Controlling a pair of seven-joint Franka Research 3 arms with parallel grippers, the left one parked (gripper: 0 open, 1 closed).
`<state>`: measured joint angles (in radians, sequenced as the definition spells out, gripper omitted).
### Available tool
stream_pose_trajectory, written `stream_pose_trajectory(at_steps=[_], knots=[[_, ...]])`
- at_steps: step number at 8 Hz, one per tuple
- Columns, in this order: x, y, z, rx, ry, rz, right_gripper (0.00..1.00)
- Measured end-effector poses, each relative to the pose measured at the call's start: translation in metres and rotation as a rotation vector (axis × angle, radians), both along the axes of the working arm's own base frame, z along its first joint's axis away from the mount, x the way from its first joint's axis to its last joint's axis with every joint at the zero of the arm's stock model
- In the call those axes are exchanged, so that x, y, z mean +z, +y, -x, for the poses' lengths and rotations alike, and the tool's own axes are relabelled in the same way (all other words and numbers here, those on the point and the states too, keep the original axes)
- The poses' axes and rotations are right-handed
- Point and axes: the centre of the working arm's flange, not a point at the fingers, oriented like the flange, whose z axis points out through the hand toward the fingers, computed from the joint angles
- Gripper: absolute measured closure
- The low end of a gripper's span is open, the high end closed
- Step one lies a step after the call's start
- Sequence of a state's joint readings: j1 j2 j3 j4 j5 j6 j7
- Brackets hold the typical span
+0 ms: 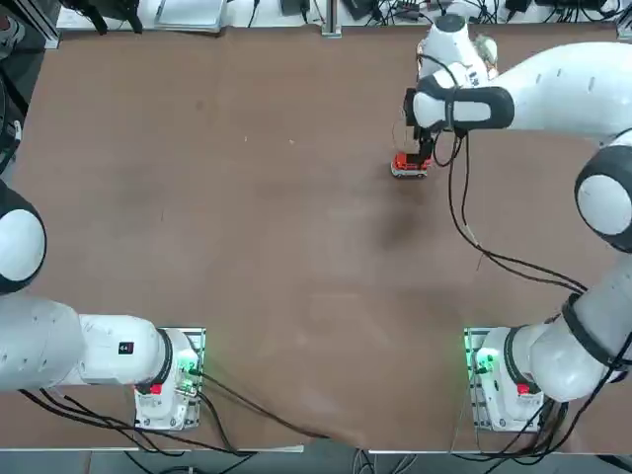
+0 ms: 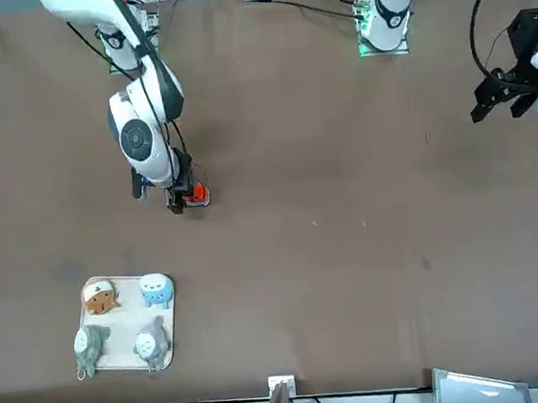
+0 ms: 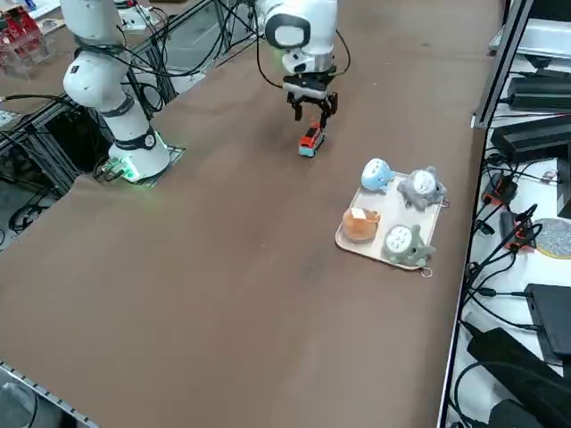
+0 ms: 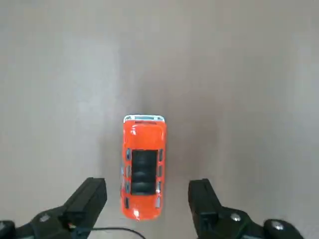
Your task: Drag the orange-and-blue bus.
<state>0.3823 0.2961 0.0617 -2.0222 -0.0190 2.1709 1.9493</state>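
The orange-and-blue bus [image 4: 143,167] is a tiny toy with a red-orange roof, standing on the brown table [image 1: 247,247]. It also shows as a small red spot in the top view [image 1: 409,165], front view [image 2: 196,196] and right side view [image 3: 310,141]. My right gripper [image 4: 147,199] hangs just above it, open. Its black fingers [image 4: 89,199] stand apart on either side of one end of the bus without touching it. The right side view shows the gripper [image 3: 312,114] a little above the toy.
A white tray [image 3: 385,214] with several small figurines lies on the table beyond the bus, away from the arm's base; it also shows in the front view [image 2: 123,320]. Cables run from the arm bases [image 1: 494,370].
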Motion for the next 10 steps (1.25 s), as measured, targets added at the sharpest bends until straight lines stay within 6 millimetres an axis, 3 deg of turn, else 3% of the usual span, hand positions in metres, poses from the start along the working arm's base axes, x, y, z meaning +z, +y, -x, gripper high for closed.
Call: stream_pose_trajectory(at_steps=[2,4,7,10], knots=[[0.066,-0.009,0.005,0.215,0.098,0.005,0.0],[0.124,-0.045,-0.012,0.398,0.165,-0.032,0.0],[0.177,-0.149,-0.042,0.708,0.258,-0.165,0.0],[0.197,-0.228,-0.054,1.003,0.253,-0.288,0.0]])
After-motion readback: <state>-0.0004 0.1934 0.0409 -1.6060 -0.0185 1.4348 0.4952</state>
